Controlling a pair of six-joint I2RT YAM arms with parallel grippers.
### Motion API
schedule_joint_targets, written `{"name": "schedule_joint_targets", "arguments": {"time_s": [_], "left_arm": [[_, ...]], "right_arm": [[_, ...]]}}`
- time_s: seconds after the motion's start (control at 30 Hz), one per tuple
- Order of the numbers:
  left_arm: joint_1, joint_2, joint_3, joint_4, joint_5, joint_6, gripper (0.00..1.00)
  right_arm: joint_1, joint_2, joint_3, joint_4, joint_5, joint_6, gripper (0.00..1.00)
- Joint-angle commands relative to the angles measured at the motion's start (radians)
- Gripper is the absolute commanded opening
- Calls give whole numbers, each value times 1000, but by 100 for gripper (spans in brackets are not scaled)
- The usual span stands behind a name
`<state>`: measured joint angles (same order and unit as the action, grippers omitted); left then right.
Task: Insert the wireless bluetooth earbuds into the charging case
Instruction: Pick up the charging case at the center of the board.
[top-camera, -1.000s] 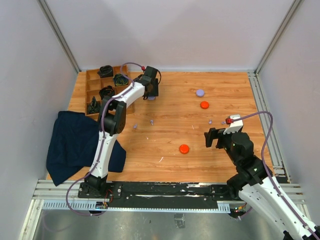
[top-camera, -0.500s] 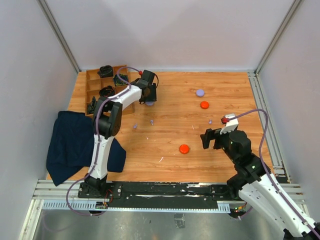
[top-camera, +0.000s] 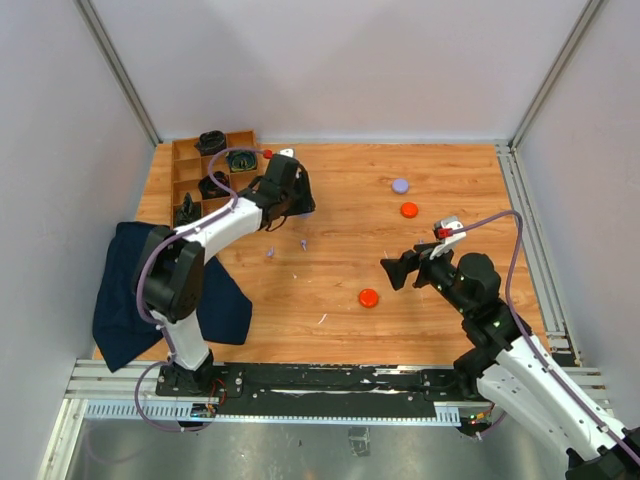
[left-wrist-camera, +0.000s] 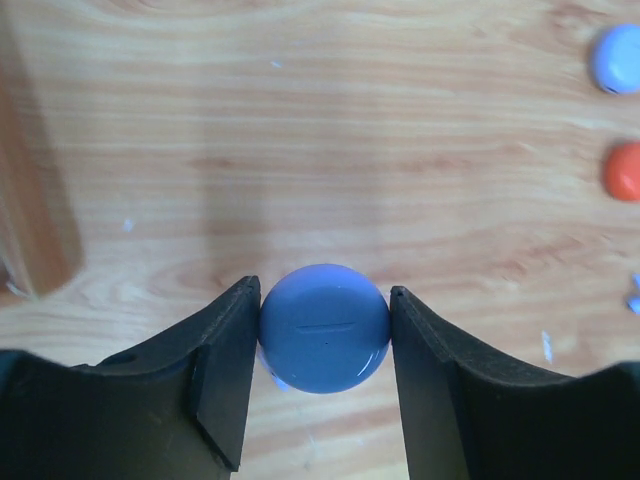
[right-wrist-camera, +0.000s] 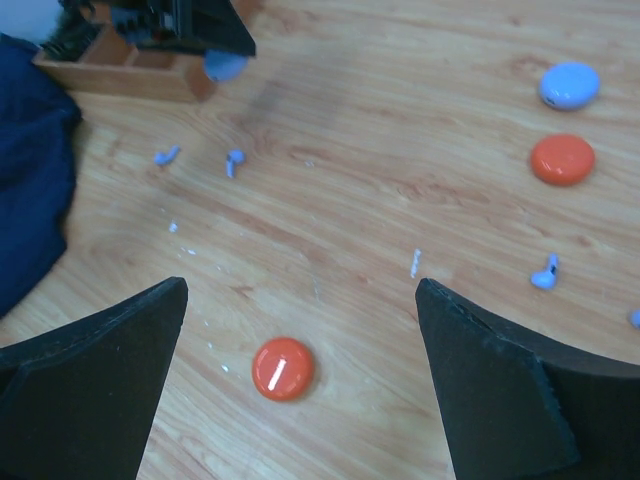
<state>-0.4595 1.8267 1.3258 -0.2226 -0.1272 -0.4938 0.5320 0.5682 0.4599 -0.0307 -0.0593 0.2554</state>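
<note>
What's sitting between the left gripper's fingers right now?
A round lavender charging case, pressed on both sides by the left gripper; the left wrist view shows it.

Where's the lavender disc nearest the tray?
The lavender disc is clamped in the left gripper, centre of the left wrist view, just right of the wooden tray.

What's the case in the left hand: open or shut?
Shut. Left wrist view: the lavender case in the left hand is one smooth dome, no raised lid or cavity.

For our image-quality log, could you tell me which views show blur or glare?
Left wrist: glossy round blue case shows faint sheen; black left fingers look sharp, table behind blurred. Right wrist: black right fingers sharp, wooden table soft. Top external: even light.
</note>
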Motion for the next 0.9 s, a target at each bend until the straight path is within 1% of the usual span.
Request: {"name": "schedule_joint_targets", "arguments": {"time_s": [0.0,0.17,0.43,0.57,0.67,0.77,0.87], "left_arm": [[-76,-133,-90,123,-13,-38,43],[-166,-276,-170,193,-49,-46,43],[-296,-436,-268,299,-136,-44,43],[-365,-497,-305,350,-227,-16,43],[-407,-527,-321,381,-264,-7,44],[-446,-548,-324,391,-306,2,44],[-480,-566,-338,408,-364,-7,44]], "right_arm": [[-10,18,-35,215,-78,50,99],[-9,80,-56,338,-144,115,99],[-8,164,-113,592,-194,176,99],[-4,223,-127,729,-229,189,99],[5,274,-120,800,-246,200,100],[12,321,-111,862,-264,209,98],[27,367,-117,960,-261,214,97]]}}
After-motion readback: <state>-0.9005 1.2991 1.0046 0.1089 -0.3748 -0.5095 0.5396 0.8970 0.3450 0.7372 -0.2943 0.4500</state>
